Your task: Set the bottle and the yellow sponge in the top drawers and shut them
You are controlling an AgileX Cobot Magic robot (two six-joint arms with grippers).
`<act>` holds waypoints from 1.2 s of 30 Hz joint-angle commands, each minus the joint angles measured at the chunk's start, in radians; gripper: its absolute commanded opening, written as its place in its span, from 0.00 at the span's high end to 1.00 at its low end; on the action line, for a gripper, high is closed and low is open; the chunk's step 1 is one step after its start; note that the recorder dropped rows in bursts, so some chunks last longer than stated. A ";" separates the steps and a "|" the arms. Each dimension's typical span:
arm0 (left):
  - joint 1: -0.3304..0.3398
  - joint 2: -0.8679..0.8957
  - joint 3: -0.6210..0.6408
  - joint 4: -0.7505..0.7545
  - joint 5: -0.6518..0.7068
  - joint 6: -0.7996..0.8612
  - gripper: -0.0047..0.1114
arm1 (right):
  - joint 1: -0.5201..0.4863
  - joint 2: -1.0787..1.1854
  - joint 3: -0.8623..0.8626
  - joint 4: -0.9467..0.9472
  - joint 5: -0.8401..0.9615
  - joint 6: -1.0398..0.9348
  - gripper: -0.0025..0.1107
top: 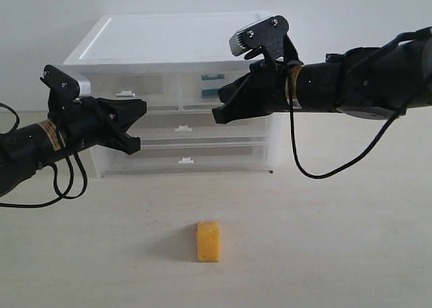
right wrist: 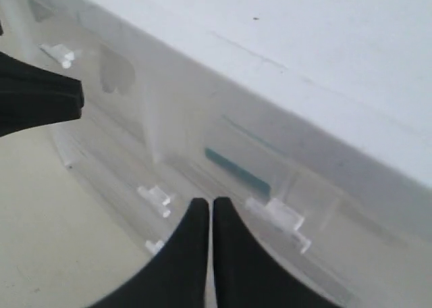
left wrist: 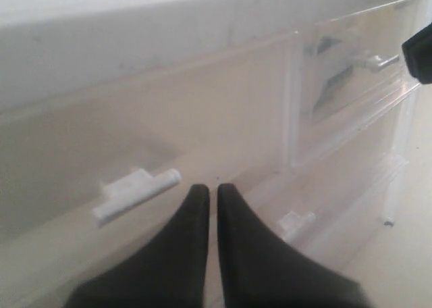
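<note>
While left and right jaws sit pinched together, empty, yellow sponge (top: 208, 241) lies long axis pointing toward cabinet (top: 177, 39)

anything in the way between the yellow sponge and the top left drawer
No object lies on the table between the yellow sponge and the cabinet. The top left drawer looks shut, so it must open first; the shut left gripper hangs before it.
</note>
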 commanded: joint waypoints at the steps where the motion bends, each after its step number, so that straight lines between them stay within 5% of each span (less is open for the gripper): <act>1: -0.005 0.002 -0.004 0.002 0.000 0.003 0.93 | -0.002 -0.046 0.053 -0.057 -0.055 0.057 0.98; 6: -0.005 0.002 -0.004 0.030 0.000 0.003 0.93 | -0.002 -0.055 0.065 -0.057 -0.062 0.017 0.98; 11: -0.005 -0.004 -0.004 0.079 0.000 -0.041 0.93 | -0.036 -0.055 0.063 0.210 0.079 -0.198 0.98; 15: -0.005 -0.079 0.007 0.131 0.131 -0.020 0.93 | -0.094 -0.022 0.026 0.268 0.035 -0.179 0.98; 25: -0.005 -0.247 0.113 0.034 0.178 0.274 0.93 | -0.100 0.055 0.016 0.269 -0.078 -0.193 0.98; 28: -0.005 -0.245 0.113 0.036 0.200 0.391 0.83 | -0.100 0.050 0.016 0.267 -0.108 -0.193 0.98; 33: -0.005 -0.239 0.113 0.016 0.193 0.587 0.37 | -0.100 0.050 0.016 0.250 -0.112 -0.176 0.98; 36: -0.005 -0.237 0.113 0.029 0.186 0.689 0.43 | -0.100 0.050 0.016 0.248 -0.114 -0.176 0.98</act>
